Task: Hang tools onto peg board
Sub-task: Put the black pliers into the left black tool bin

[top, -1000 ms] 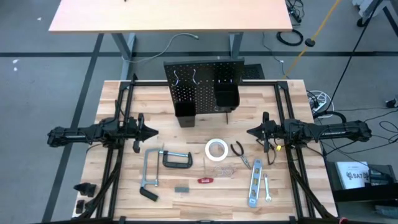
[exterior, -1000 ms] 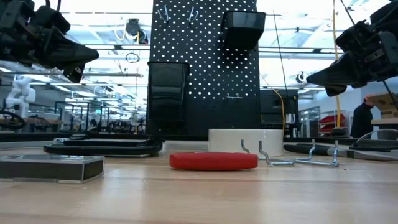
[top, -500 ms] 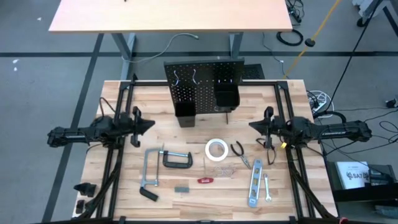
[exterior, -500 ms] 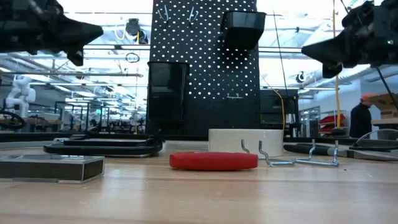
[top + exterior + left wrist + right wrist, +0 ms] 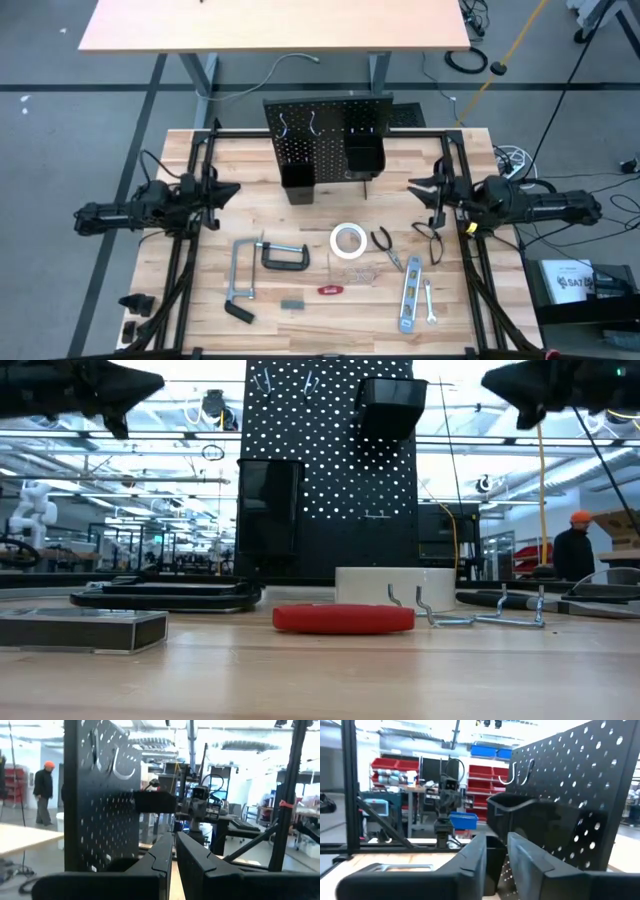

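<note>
The peg board stands upright at the table's far middle, with two hooks near its top. The tools lie flat on the table in front of it: grey hacksaw, dark C-clamp, white tape roll, black pliers, silver level, small wrench, red-handled tool. My left gripper hovers high over the table's left side, shut and empty. My right gripper hovers high on the right, its fingers a little apart, holding nothing.
Two black bins hang on the peg board. Loose wire hooks and a small grey block lie among the tools. Black frame rails run along both table sides. A person stands in the room behind.
Both grippers have risen well above the table and tipped their fingers upward from slanting down to about level. The tools have stayed where they were.
</note>
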Robot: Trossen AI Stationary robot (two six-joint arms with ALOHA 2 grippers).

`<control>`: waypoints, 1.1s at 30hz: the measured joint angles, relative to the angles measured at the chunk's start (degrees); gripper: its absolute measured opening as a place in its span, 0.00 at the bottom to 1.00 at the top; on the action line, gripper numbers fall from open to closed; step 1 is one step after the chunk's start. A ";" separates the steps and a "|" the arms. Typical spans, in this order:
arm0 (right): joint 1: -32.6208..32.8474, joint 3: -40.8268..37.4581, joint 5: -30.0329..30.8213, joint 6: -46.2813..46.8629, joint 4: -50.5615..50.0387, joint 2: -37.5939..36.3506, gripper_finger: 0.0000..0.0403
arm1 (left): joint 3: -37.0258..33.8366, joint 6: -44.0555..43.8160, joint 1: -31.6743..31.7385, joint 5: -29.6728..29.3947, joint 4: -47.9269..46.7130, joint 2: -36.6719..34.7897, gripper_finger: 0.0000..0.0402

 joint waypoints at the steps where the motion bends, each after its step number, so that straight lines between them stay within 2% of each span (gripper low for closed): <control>1: -0.02 1.51 0.69 -0.07 -1.31 0.71 0.23 | 1.14 0.84 0.00 0.23 -0.92 0.46 0.08; 5: -0.02 6.95 1.18 -0.02 -6.70 3.83 0.31 | 5.13 2.76 0.00 0.29 -5.43 2.67 0.12; 14: -0.02 16.66 0.92 0.71 -16.21 10.43 0.40 | 9.99 4.49 0.00 1.55 -8.45 8.62 0.36; 18: -0.02 21.06 0.92 0.36 -23.55 12.30 0.43 | 12.07 3.87 0.00 2.16 -11.10 10.82 0.43; 24: -0.02 27.10 2.05 2.67 -35.05 15.16 0.46 | 16.95 -0.28 -0.02 6.22 -17.41 15.21 0.43; 29: -0.02 28.93 1.74 8.35 -38.00 17.21 0.45 | 17.88 -0.22 0.00 6.44 -17.63 19.95 0.41; 33: -0.02 29.71 -1.94 13.99 -40.81 18.64 0.45 | 17.88 -1.77 -0.01 7.25 -18.43 23.36 0.40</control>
